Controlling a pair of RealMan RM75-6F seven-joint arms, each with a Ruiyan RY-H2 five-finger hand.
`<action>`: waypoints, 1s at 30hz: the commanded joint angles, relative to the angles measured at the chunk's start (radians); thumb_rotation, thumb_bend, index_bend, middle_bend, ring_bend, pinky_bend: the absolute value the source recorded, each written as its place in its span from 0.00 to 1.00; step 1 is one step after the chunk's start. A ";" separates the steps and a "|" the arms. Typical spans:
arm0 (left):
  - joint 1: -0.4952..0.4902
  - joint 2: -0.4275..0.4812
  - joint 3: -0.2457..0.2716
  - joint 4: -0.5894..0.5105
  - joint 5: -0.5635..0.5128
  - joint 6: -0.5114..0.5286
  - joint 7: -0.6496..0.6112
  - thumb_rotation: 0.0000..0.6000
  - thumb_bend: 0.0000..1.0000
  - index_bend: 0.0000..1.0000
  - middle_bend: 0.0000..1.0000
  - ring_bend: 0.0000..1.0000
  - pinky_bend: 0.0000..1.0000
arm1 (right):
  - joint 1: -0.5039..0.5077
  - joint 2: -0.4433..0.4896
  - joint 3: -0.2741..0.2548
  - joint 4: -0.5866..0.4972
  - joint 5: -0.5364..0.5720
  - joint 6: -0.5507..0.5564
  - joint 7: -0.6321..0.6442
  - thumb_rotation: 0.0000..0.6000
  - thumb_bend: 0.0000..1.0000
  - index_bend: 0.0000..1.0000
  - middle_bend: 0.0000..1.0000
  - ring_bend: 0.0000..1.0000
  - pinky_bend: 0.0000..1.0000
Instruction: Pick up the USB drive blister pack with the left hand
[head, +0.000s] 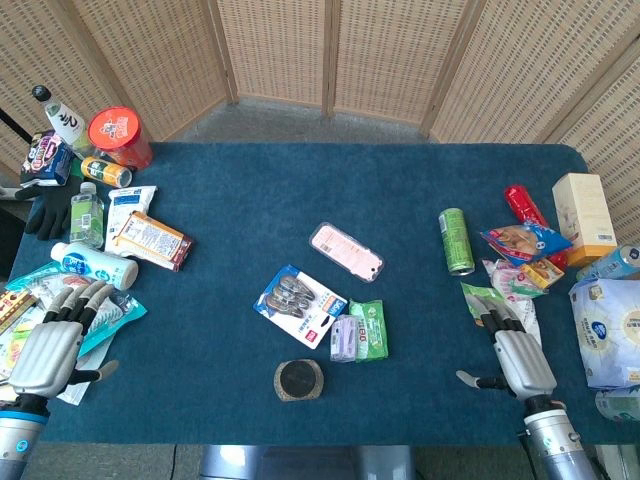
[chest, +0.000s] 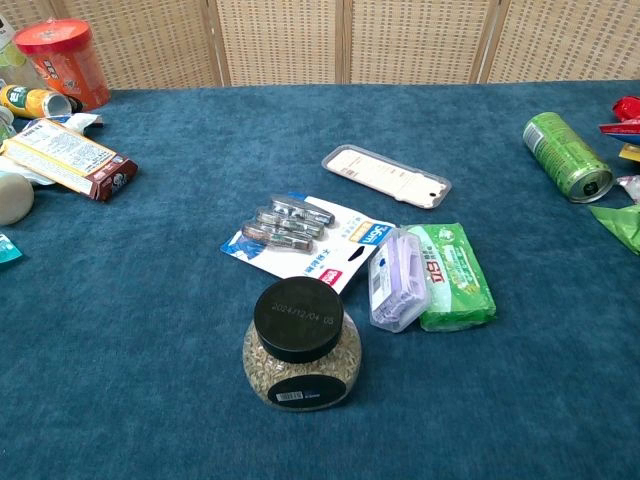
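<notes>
The USB drive blister pack (head: 298, 303) is a blue-and-white card with several silver drives, lying flat near the table's middle; the chest view shows the blister pack (chest: 300, 238) just behind a jar. My left hand (head: 55, 340) hovers at the table's near left over some packets, fingers spread and holding nothing, far left of the pack. On the near right hovers my right hand (head: 515, 350), fingers apart and empty. Neither hand appears in the chest view.
A black-lidded jar (head: 299, 380) (chest: 300, 343) stands just in front of the pack. A purple box (chest: 397, 280) and green wipes (chest: 452, 276) lie at its right, a pink flat pack (chest: 387, 175) behind. Green can (head: 456, 240) lies further right. Snacks and bottles crowd both table ends.
</notes>
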 joint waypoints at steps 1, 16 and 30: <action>-0.003 0.005 0.003 -0.002 -0.002 -0.010 0.000 1.00 0.20 0.01 0.05 0.00 0.00 | 0.002 -0.002 0.000 -0.003 0.001 -0.002 -0.005 1.00 0.10 0.00 0.00 0.00 0.00; -0.120 -0.030 -0.068 0.017 -0.061 -0.129 0.053 1.00 0.20 0.01 0.05 0.00 0.00 | -0.015 0.016 -0.010 -0.015 -0.019 0.022 0.020 1.00 0.10 0.00 0.00 0.00 0.00; -0.387 -0.309 -0.154 0.279 -0.141 -0.400 0.099 1.00 0.21 0.00 0.00 0.00 0.00 | -0.080 0.094 -0.024 -0.060 -0.056 0.126 0.031 1.00 0.10 0.00 0.00 0.00 0.00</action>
